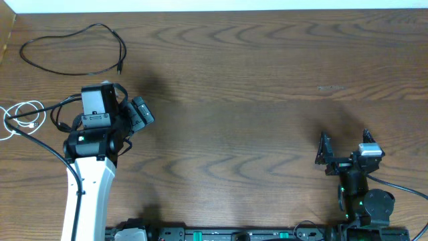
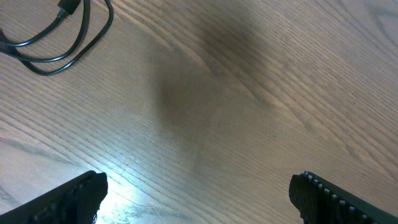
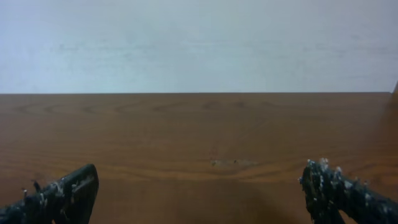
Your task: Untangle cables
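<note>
A thin black cable (image 1: 73, 50) lies in a wide loop at the table's far left, its plug end (image 1: 119, 69) pointing at my left gripper. A white cable (image 1: 20, 117) lies coiled at the left edge. A thin black cord (image 1: 37, 142) crosses it and runs under my left arm. My left gripper (image 1: 139, 115) is open and empty, just right of these cables. In the left wrist view (image 2: 198, 193) a black cable loop with a plug (image 2: 56, 43) lies ahead to the left. My right gripper (image 1: 344, 148) (image 3: 199, 193) is open and empty at the near right.
The wooden table (image 1: 254, 87) ends at a white wall at the back (image 3: 199, 37). A small pale scuff mark (image 1: 331, 88) is on the wood far right. A thicker black wire (image 1: 59, 114) loops beside my left arm.
</note>
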Controlling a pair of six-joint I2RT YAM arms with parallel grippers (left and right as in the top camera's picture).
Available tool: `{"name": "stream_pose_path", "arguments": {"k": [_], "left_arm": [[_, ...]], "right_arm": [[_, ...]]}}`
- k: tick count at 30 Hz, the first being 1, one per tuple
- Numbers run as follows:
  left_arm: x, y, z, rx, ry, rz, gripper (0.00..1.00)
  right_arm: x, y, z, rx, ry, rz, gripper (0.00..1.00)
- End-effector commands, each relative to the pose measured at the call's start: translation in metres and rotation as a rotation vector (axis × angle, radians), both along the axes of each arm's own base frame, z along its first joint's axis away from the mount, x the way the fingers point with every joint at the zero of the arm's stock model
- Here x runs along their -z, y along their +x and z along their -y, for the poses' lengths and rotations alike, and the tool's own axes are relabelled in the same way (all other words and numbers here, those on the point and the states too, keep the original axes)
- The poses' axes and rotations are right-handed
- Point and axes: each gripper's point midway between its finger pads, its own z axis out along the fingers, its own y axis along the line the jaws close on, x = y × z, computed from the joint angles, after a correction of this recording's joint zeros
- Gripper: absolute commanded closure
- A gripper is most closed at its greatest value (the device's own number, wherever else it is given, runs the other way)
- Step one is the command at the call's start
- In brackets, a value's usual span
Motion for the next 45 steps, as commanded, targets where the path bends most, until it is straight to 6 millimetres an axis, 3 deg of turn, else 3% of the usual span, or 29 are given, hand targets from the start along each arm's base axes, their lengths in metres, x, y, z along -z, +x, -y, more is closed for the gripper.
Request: {"name": "stream_pose_path", "arguments": {"k": [1,3,12,18,30,45], "left_arm": [[-0.005,0.002,-0.002,0.005,0.018,0.008,0.02],[-0.005,0.002,-0.002,0.005,0.018,0.008,0.02],[-0.005,0.002,-0.002,0.005,0.018,0.008,0.02],[-0.005,0.002,-0.002,0.005,0.018,0.008,0.02],[-0.005,0.002,-0.002,0.005,0.018,0.008,0.02],[-0.005,0.002,-0.002,0.005,0.018,0.008,0.02]], "right_arm": [[0.008,0.000,0.007,0.036,0.029,-0.029,0.01],[0.017,-0.001,0.007,0.039,0.031,-0.067,0.01],[0.016,-0.001,0.007,0.037,0.013,-0.063,0.01],[0.016,-0.001,-0.004,-0.010,-0.111,-0.058,0.01],[0.017,-0.001,0.009,0.058,-0.015,-0.069,0.01],[0.017,-0.001,0.008,0.053,-0.014,-0.068,0.01]]}}
